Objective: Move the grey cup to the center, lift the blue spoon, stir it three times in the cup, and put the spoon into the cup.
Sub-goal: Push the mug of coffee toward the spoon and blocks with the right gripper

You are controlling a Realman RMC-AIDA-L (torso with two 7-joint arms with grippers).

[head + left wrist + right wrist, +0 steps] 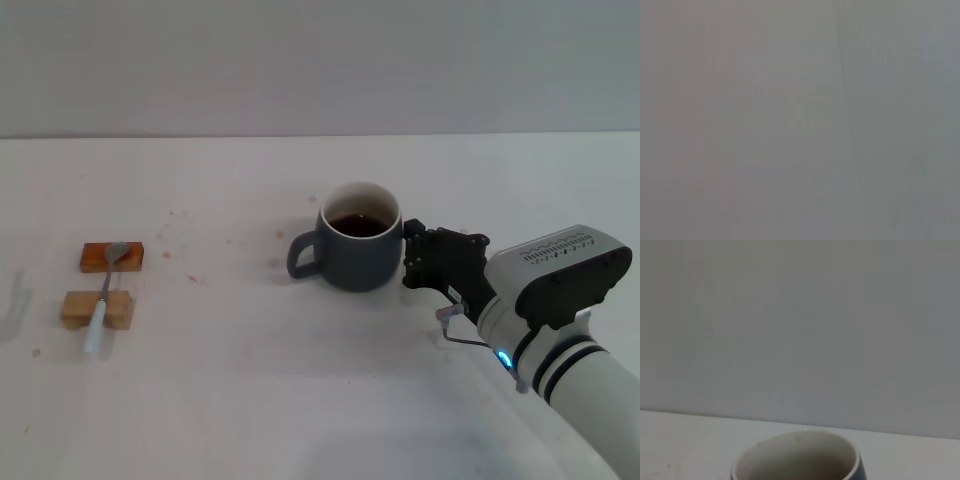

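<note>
The grey cup (355, 250) stands upright near the middle of the white table, handle pointing left, dark liquid inside. Its white rim also shows in the right wrist view (799, 447). My right gripper (412, 258) is at the cup's right side, level with its wall, shut, its jaws close to the cup but not around it. The blue spoon (103, 298) lies at the left across two wooden blocks, metal bowl on the far block, pale handle pointing toward me. My left gripper is out of view; the left wrist view shows only a blank grey surface.
Two small wooden blocks hold the spoon: a darker one (92, 259) farther away and a lighter one (76, 308) nearer. Faint reddish specks mark the table (200, 400) between the blocks and the cup. A plain wall stands behind.
</note>
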